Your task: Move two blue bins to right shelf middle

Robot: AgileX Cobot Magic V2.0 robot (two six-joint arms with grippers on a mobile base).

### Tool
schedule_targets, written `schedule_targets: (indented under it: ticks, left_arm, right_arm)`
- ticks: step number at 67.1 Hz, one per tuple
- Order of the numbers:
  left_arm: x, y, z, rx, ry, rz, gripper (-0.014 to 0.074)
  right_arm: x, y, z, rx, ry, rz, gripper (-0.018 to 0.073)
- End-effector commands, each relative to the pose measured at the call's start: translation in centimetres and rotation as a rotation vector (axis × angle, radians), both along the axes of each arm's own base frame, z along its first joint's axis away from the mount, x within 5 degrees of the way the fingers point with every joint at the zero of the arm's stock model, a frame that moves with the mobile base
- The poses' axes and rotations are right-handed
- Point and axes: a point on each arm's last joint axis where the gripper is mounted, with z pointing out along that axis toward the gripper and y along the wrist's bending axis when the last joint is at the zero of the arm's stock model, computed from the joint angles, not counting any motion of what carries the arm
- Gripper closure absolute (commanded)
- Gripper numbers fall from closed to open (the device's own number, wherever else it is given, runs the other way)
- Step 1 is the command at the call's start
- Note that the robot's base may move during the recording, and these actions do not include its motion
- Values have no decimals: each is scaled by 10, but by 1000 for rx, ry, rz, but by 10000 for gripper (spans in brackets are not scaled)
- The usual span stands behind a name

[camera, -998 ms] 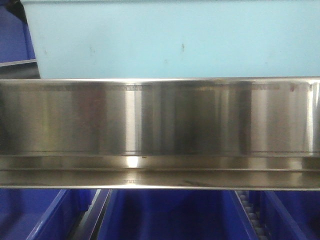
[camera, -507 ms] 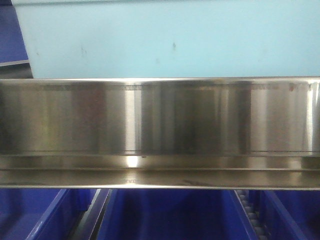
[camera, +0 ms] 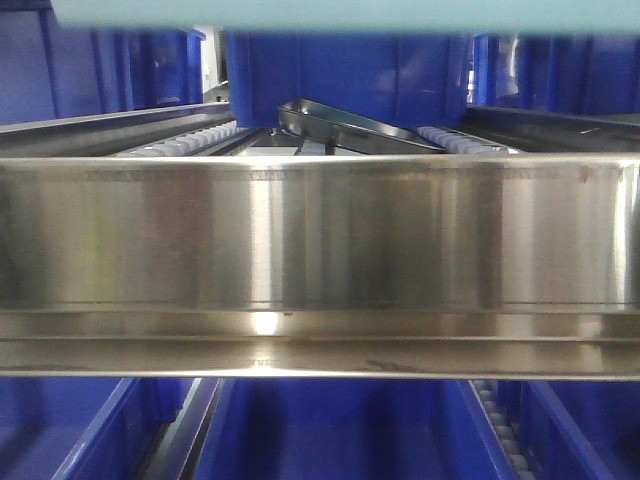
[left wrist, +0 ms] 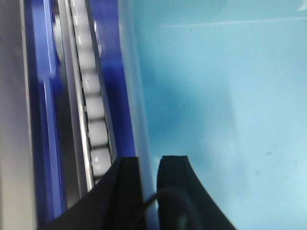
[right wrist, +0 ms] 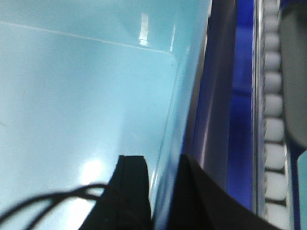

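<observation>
One pale turquoise blue bin [camera: 350, 12] shows only as a thin strip at the top edge of the front view, above the shelf's shiny front rail [camera: 320, 240]. In the left wrist view my left gripper [left wrist: 149, 160] is shut on the bin's [left wrist: 216, 96] left wall, one finger inside and one outside. My right gripper [right wrist: 160, 160] is likewise shut on the right wall of the bin [right wrist: 72, 96]. The bin's floor is bare in both wrist views.
Roller tracks [camera: 190, 142] run back behind the rail, seen also beside the bin [left wrist: 91, 105] [right wrist: 273, 120]. Dark blue crates stand at the back of this level [camera: 340, 80] and on the level below [camera: 330, 430]. A steel guide bar [camera: 350, 125] lies slanted between the tracks.
The pale bin has risen almost out of the front view, uncovering the rollers and dark crates behind the rail. The rail itself has not moved.
</observation>
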Motion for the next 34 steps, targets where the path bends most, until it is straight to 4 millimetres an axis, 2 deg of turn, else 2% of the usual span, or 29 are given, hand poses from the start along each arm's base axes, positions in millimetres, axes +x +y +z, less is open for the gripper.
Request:
schedule_targets:
  ticks: [1,10,15,34]
  left_arm:
    - [-14,2,29,-53,-76,-21,708]
    - [-19,4,49,-80,-143,-22,708]
    - [-20,5,53,-87,-157,-22,708]
    - [-19,4,52,-84,-156,-23,708]
  right_arm:
    - [-7,-2,25,20,-111,13,713]
    - [-14,-3,55,62,-201,17,713]
    - [-16,-4,64,71,-228,17,713]
    - [-17,-4,65,72,-234,18,713]
